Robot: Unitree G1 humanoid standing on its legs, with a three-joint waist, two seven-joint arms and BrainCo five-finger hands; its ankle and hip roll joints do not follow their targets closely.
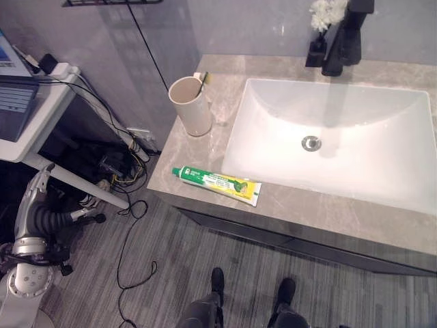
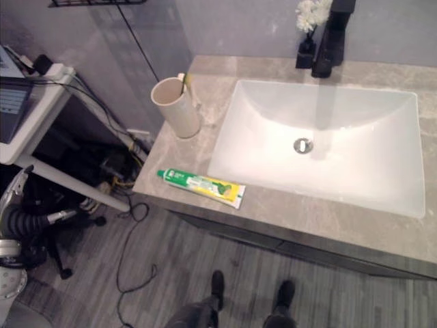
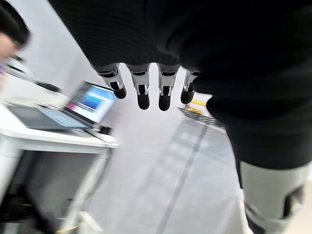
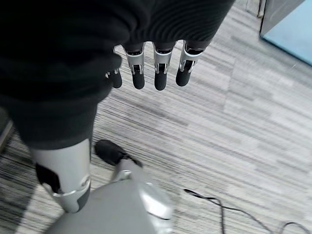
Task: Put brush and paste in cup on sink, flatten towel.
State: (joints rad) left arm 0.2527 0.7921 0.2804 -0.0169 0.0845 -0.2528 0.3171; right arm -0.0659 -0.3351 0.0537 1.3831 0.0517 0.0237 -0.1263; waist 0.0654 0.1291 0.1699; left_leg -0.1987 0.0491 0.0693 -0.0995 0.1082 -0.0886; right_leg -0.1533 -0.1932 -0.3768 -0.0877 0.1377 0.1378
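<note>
While the right arm hangs low beside the body and the left is raised, nothing on the table has been taken hold of yet. Off to the left, the left robot hand points its fingers out straight and loose toward a side desk with a laptop on it, holding nothing. Moving right along the grey stone top, the cup stands upright near the left edge, just beside the basin, and the brush already leans inside it with its head poking over the rim. In front of the cup, apart from it and close to the front edge, the paste lies flat, green cap end to the left and crimped tail to the right. It looks like a light, soft tube with a slick skin; squeezed at the belly it would likely buckle or slide, so I would pinch it near the stiffer cap shoulder and drop it cap-down into the cup. The cup seems light and tall enough to tip if knocked. Right of that lie the white sink and the black tap behind it. I see no towel. The right robot hand dangles over the striped floor, fingers relaxed and empty.
</note>
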